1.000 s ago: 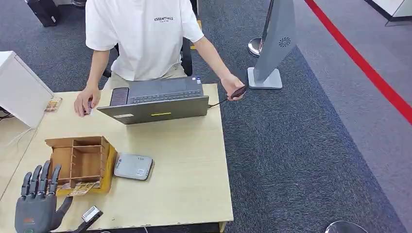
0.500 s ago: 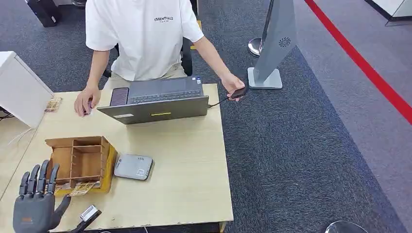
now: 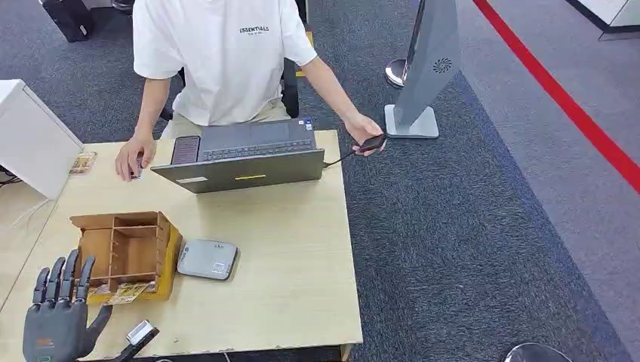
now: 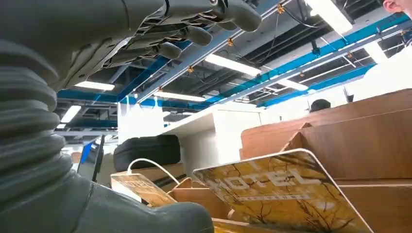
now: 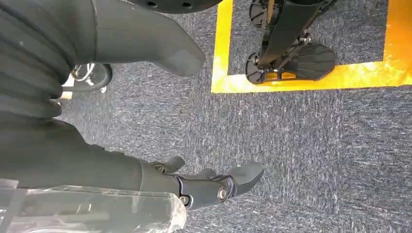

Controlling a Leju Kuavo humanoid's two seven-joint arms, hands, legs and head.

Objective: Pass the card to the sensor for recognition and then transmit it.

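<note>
A yellow hotel card lies at the near foot of the wooden compartment box; the left wrist view has this card close up, leaning against the wood. The grey sensor sits flat on the table just right of the box. My left hand is at the table's near left corner, just short of the box, fingers spread and upright, holding nothing. The card is a short way ahead of its fingers. My right hand hangs over the carpet, fingers loosely apart and empty.
A person in a white shirt sits at the far side behind an open laptop, one hand on the table, the other holding a black device on a cable off the table's right edge. A small silver device is mounted on my left wrist. A white box stands far left.
My left hand dipped slightly and came back up to about the same spot. The person's hand with the black device shifted a little. The card and the sensor have not moved.
</note>
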